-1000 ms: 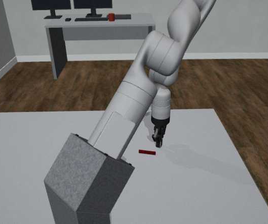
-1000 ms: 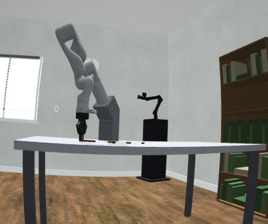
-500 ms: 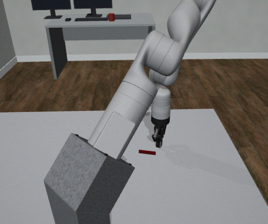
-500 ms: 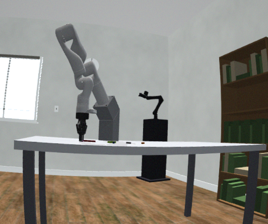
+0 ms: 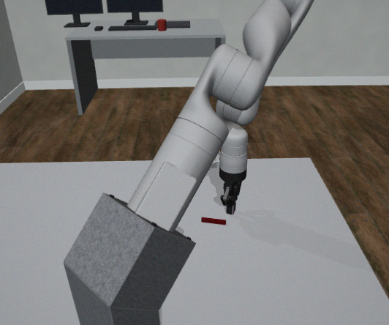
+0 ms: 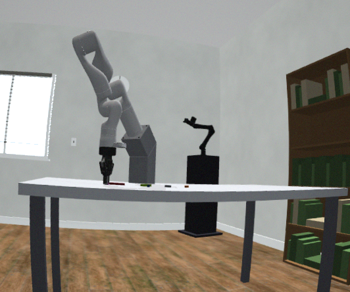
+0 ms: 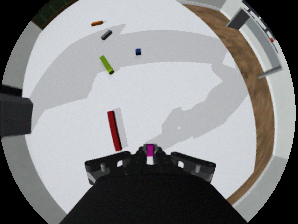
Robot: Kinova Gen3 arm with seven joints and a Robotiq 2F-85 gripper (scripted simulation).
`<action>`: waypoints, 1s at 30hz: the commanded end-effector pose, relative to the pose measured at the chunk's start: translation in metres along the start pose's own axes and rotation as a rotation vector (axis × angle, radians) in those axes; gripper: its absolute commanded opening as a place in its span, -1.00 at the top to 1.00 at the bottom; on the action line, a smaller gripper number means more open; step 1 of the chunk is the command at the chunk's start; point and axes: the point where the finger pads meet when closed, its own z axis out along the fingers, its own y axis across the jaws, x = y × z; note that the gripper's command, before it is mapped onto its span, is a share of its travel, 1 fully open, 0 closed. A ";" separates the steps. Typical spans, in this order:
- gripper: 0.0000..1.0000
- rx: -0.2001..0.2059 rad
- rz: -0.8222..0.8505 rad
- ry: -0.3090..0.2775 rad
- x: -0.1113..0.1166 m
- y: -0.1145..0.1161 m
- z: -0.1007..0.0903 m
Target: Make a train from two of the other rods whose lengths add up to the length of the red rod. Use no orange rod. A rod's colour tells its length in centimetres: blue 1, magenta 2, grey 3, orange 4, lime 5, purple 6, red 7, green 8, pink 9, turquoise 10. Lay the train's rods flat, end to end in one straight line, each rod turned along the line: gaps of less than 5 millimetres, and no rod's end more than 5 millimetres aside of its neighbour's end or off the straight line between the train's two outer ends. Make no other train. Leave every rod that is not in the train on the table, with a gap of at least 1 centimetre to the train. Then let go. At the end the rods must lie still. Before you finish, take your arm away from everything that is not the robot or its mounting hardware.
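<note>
My gripper (image 5: 230, 212) (image 6: 106, 183) (image 7: 150, 149) is shut on the magenta rod (image 7: 150, 151), low at the table; whether the rod touches the table cannot be told. The red rod (image 5: 213, 221) (image 6: 116, 183) (image 7: 114, 131) lies flat beside the gripper, with a gap between its near end and the fingers in the wrist view. The lime rod (image 7: 106, 65) lies farther up in the wrist view. The small blue rod (image 7: 138, 51) lies to its right. The grey rod (image 7: 106, 35) lies beyond the lime one. The arm hides these three in the top view.
The orange rod (image 6: 186, 186) (image 7: 97, 23) lies beyond the grey rod. All loose rods lie apart on the white table (image 5: 289, 278) (image 6: 260, 188). The robot's grey base (image 5: 113, 234) (image 6: 141, 164) stands at the table. The table's edge is to the right in the top view.
</note>
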 end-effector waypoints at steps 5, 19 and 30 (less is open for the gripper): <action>0.83 -0.001 0.000 0.000 0.000 0.000 0.000; 0.52 -0.001 0.000 0.000 0.000 0.000 0.000; 0.52 -0.001 0.000 0.000 0.000 0.000 -0.004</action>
